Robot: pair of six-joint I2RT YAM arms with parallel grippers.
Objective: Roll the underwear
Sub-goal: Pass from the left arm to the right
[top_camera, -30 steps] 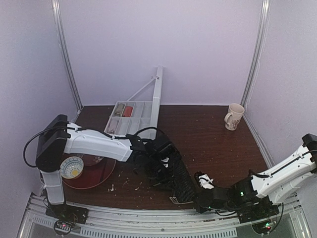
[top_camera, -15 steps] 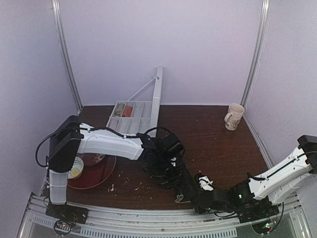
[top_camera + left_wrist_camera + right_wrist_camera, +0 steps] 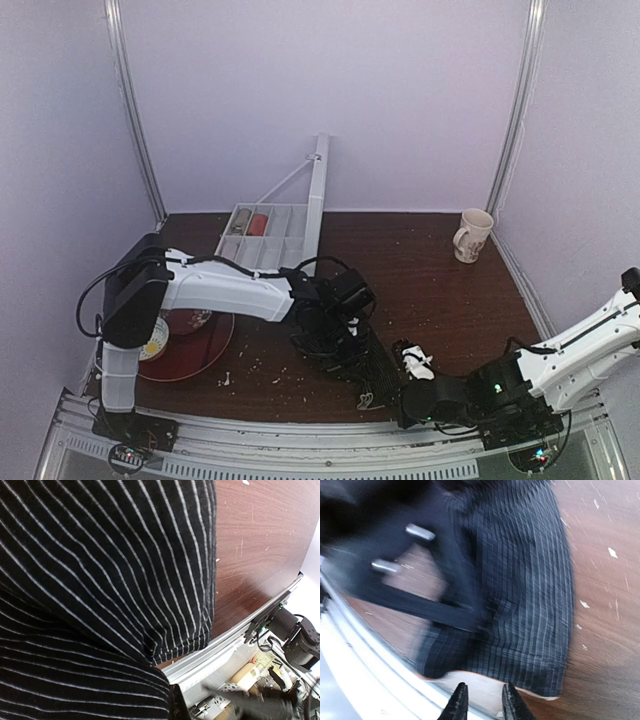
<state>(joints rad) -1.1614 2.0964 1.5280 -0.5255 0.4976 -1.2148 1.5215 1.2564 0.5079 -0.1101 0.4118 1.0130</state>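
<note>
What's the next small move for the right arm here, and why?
Probably ease the right gripper forward onto the near hem of the underwear and pinch it. Its fingers stand slightly apart and empty, just short of that hem by the front edge of the table, while the left gripper appears clamped in the bunched other end.

1. a dark brown wooden table (image 3: pixel 440 290), strewn with pale crumbs (image 3: pixel 228 379).
2. a cream mug (image 3: pixel 472 235) stands upright near the far right corner.
3. a grey compartment tray (image 3: pixel 283 228) at the far left, with a red item (image 3: pixel 259 223) in one back compartment.
4. a white bar (image 3: pixel 318 190) leans against the back wall beside the tray.
5. a red plate (image 3: pixel 200 350) at the near left, with a white round object (image 3: pixel 150 342) on its left edge.
</note>
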